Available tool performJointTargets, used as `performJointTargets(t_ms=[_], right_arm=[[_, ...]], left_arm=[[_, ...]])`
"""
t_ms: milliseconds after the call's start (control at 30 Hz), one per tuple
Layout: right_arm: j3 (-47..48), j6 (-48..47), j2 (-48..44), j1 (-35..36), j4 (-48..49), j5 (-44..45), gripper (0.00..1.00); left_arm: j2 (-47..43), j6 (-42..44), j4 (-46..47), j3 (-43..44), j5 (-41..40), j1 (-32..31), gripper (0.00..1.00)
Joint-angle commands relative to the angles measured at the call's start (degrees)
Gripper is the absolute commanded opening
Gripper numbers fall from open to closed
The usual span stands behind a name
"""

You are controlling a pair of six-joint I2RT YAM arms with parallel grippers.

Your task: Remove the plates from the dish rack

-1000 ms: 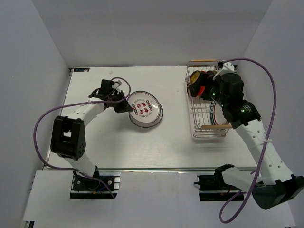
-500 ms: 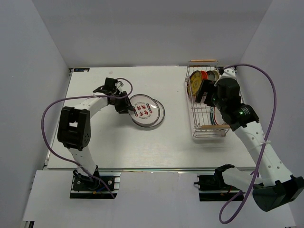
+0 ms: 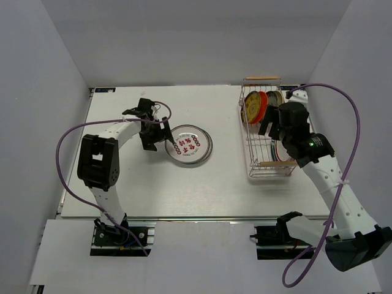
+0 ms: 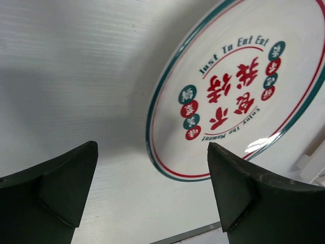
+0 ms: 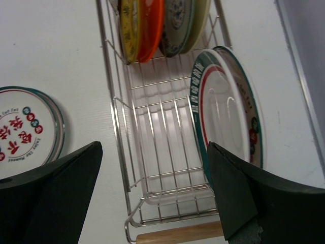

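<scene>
Jaws on my left gripper stand apart and empty, just beside the unloaded plate, which lies face up on top of another plate. Jaws on my right gripper are likewise apart and empty, poised above the near half of the dish rack.

Orientation: the rack's long axis runs away from my bases, with a wooden handle at the near end. At the far end, the yellow plate and the orange-red plate stand on edge, touching, with patterned plates just beside them to the right. Their faces are turned toward the long walls and their edges lie along the long axis. The white plate leans against the right long wall, face turned into the rack.

Handling, as I judge it: the plates are rigid, glazed and slippery, and moderate in weight. They are liable to chip if knocked on the wire. Grip point: the upper rim, one finger on each face. That calls for a closing line set across the rack's width.
</scene>
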Motion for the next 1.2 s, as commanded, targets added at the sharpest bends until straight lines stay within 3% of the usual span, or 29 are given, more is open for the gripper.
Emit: performJointTargets(t_ms=[0, 467, 833, 1167], right_arm=[[3.6, -0.3, 0.9, -0.3, -4.0, 7.8, 0.89], [5.7, -2.8, 3.6, -0.1, -9.3, 12.9, 0.89], [6.9, -2.9, 10.2, -0.4, -9.9, 15.1, 0.89], [7.0, -0.7, 12.7, -1.4, -12.8, 18.2, 0.82]], left_arm=[[-3.9, 0.3, -2.7, 2.4, -3.5, -0.1, 0.98], [-10.8, 1.1, -0.7, 1.7, 0.5, -0.1, 0.98], [-34.1, -1.4, 2.4, -6.2, -4.5, -0.1, 0.98], [-35.6, -1.4, 2.1, -7.0, -6.6, -0.1, 0.98]])
